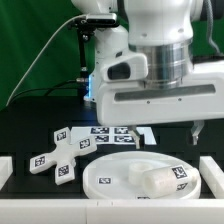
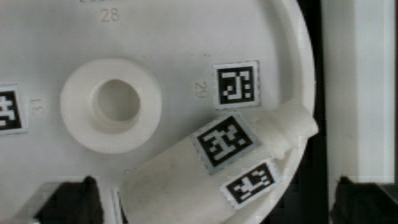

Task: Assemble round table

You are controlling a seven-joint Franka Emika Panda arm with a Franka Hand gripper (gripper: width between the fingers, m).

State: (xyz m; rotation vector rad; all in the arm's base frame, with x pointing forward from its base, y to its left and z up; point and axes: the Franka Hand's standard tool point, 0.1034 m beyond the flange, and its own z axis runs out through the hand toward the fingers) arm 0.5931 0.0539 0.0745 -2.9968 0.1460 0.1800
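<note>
Largest in the exterior view, the white arm (image 1: 160,50) fills the upper right of the frame, hanging over the black tabletop (image 1: 25,135). Next in size, the large round disc (image 1: 115,180) lies flat at the bottom centre, rim up, with a raised hub and a hole in its middle. At the lower left, the cross-shaped foot piece (image 1: 58,157) lies just beside the disc. At mid-frame, the marker board (image 1: 115,133) sits just behind the disc. Toward the lower right, the short post (image 1: 160,181) lies on its side inside the disc, near the rim. Above it, the pincer (image 2: 222,205) is open, its dark fingertips (image 2: 80,200) wide apart and holding nothing.
</note>
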